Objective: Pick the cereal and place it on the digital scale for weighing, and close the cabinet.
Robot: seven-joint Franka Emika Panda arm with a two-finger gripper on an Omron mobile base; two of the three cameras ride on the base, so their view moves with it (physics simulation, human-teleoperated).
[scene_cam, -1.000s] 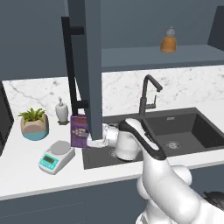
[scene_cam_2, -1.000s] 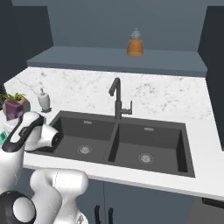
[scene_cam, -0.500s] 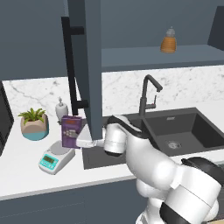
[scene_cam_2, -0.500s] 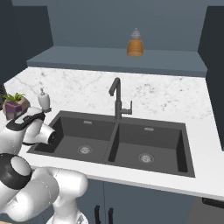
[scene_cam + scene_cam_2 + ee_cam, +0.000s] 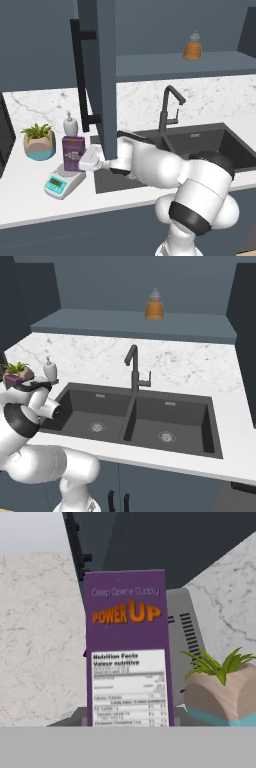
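- Cereal (image 5: 74, 152): flat-faced purple box, upright over the scale's plate; I cannot tell whether it rests on the plate. In my hand view (image 5: 127, 649) it bears orange lettering and a white nutrition panel.
- Gripper (image 5: 91, 158): white, blocky; my jaws are clamped on the cereal's right side.
- Scale (image 5: 62, 182): low white slab with a teal display, on the desk's left part, beside the sink.
- Desk (image 5: 30, 195): plain white, smooth.
- Cabinet (image 5: 98, 65): matte blue-grey; one flat door stands open, edge-on to me, with a long black bar handle (image 5: 80, 75).
- Bottle (image 5: 192, 46): orange, rounded, pale cap, on the cabinet shelf.
- Plant (image 5: 39, 141): spiky green leaves in a teal-and-tan pot, left of the cereal.
- Dispenser (image 5: 70, 125): white pump bottle behind the cereal.
- Sink (image 5: 137, 418): dark double basin with a black angular tap (image 5: 134, 368).
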